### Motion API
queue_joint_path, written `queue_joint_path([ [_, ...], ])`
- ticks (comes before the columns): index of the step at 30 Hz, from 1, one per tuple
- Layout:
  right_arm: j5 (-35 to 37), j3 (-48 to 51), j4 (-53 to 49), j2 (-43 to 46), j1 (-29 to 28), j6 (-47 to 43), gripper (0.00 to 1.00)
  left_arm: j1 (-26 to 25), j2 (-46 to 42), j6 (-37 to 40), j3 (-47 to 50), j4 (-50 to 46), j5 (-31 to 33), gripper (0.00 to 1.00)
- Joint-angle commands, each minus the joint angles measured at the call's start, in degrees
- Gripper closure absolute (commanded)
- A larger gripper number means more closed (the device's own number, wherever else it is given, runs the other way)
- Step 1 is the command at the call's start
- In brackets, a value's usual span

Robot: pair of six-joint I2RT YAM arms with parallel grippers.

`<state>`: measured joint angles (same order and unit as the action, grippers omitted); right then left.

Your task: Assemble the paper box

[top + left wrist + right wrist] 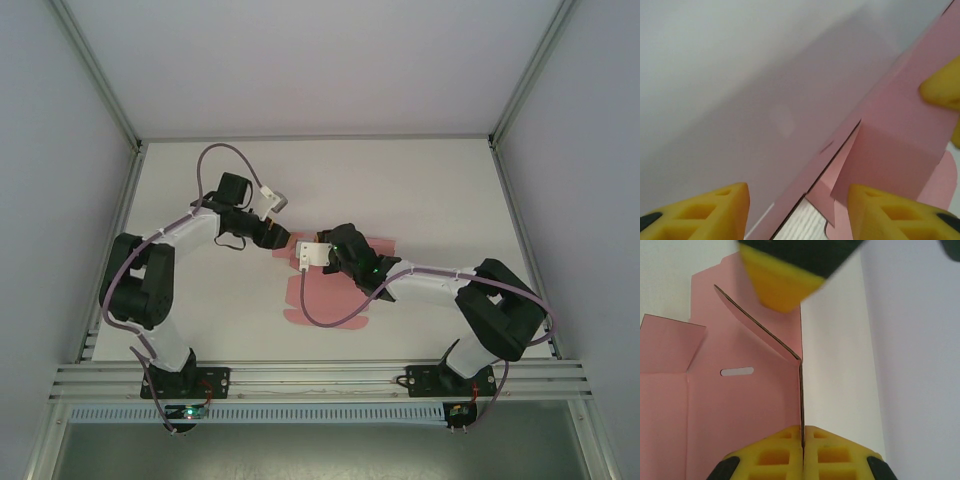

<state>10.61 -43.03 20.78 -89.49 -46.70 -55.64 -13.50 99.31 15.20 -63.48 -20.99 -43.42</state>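
Side wall going up on the paper box

The white tabletop [420, 190] carries the pink paper box [300, 292] at its middle, mostly flat with one side panel stood upright. The right tool [802, 440] pinches that wall's edge between pressed-together fingers; the left tool [797, 202] is spread astride the raised flap, gripping nothing. This looks like early wall-folding, and the next move calls for turning the flap along its crease

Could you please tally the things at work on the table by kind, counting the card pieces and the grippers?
Pink paper box, one creased sheet with flaps: 1
Grippers with yellow fingers: 2, the left gripper and the right gripper
Total: 3
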Motion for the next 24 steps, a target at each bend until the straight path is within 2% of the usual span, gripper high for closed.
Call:
queue_joint_path([
  [1, -1.5, -0.3, -3.8, 0.5, 0.3, 1.9, 1.0, -0.8, 0.6, 2.3, -2.8, -6.3, 0.5, 0.57],
  [5, -1.1, -0.3, -3.9, 0.5, 0.4, 2.2, 1.0, -2.8, 1.0, 1.2, -3.5, -6.8, 4.9, 0.78],
  [10, -0.1, -0.5, -4.6, 0.7, 0.0, 2.3, 1.0, -6.8, -0.2, -3.8, -5.0, -7.9, 19.6, 0.94],
  [12, 0.7, -0.6, -4.9, 0.7, -0.4, 2.3, 1.0, -9.0, -1.4, -7.0, -4.6, -6.6, 24.7, 0.96],
  [14, 1.9, -0.7, -4.9, 0.6, -0.9, 2.5, 1.0, -11.2, -2.5, -8.7, -3.9, -6.0, 26.1, 0.97],
  [20, 5.1, -0.2, -2.8, 0.1, -1.3, 3.2, 1.0, -16.2, -8.1, -14.0, 0.3, -1.3, 26.9, 0.96],
  [24, 7.6, 0.3, -0.3, -0.1, -1.3, 3.5, 1.0, -17.1, -11.9, -18.2, 3.4, 1.4, 26.2, 0.99],
])
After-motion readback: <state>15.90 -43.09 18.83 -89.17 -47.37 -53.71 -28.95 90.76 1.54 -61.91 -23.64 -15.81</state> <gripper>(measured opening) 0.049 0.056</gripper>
